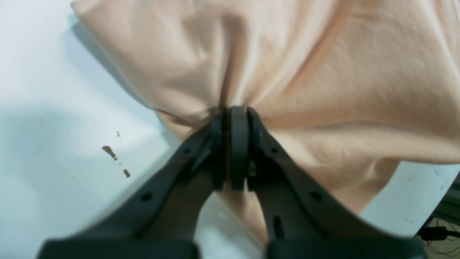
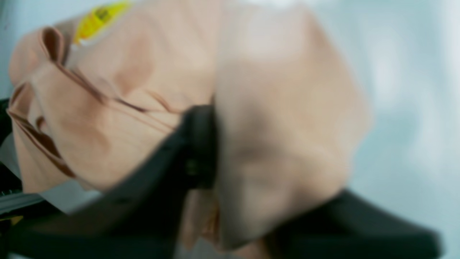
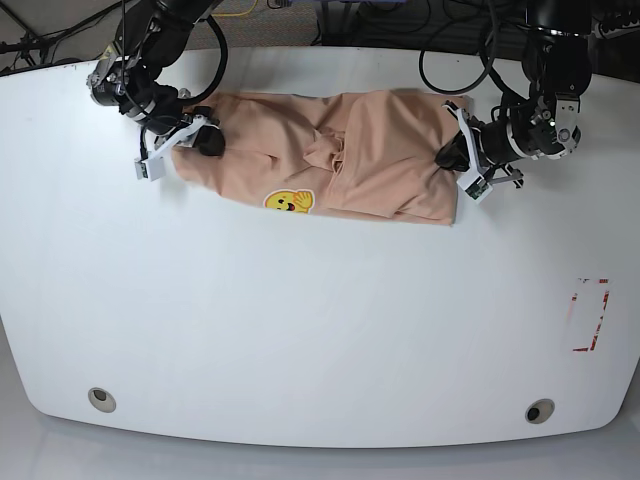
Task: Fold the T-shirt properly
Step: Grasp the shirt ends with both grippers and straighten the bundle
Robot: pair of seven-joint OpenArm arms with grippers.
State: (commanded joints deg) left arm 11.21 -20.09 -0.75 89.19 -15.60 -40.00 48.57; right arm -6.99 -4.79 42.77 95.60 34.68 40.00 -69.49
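On the base view's left, the right tool (image 3: 205, 140) grips a bunched edge of the T-shirt (image 3: 330, 160), its jaws closed into the peach cloth. The shirt lies stretched across the far part of the white table (image 3: 300, 330), wrinkled through the middle, its yellow smiley print (image 3: 288, 201) facing up near the front hem. At the right, the left tool (image 3: 447, 152) pinches the opposite edge, jaws pressed together on gathered fabric.

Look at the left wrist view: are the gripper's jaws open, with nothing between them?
No, the left gripper is closed on a bunched fold of the T-shirt.
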